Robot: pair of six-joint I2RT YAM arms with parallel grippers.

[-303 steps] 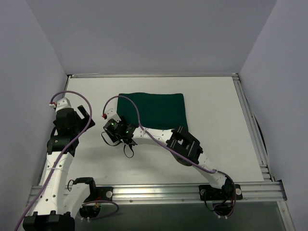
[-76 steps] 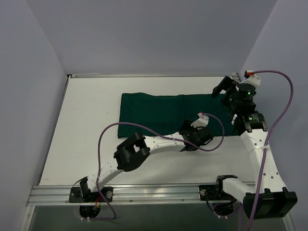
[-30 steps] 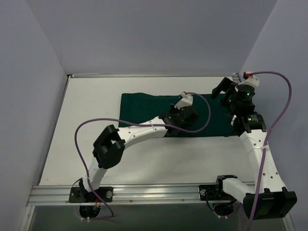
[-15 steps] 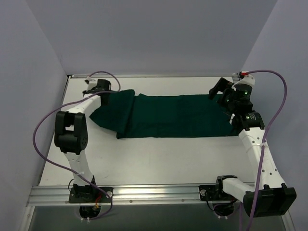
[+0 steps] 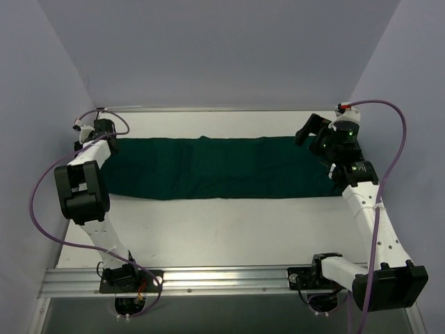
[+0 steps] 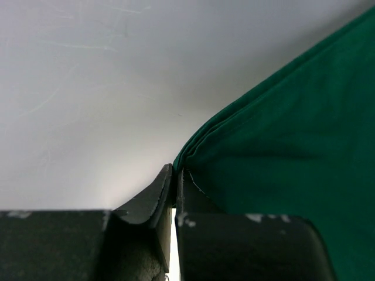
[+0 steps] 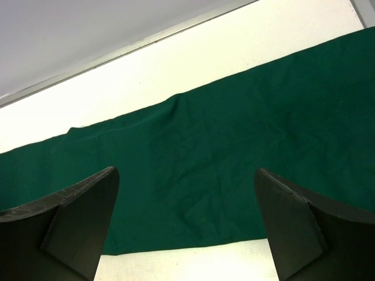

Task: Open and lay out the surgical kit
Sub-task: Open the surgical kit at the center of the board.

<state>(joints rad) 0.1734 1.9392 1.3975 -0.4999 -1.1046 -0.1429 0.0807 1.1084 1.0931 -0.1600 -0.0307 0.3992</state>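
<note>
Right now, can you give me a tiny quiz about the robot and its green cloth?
1. True or false: the left claw is pinching a corner of the green cloth.
2. Pick one. The right claw is: A) open above the cloth, B) shut on the cloth, C) touching the left claw.
3. Fill in: the cloth lies stretched out on the white ____.

Key: 1 true; 2 A; 3 table.

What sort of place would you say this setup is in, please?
Probably a robotics lab test cell rather than a clinic: a white table edged by an aluminium rail, plain lavender walls on three sides, and a dark green cloth spread across the table.
</note>
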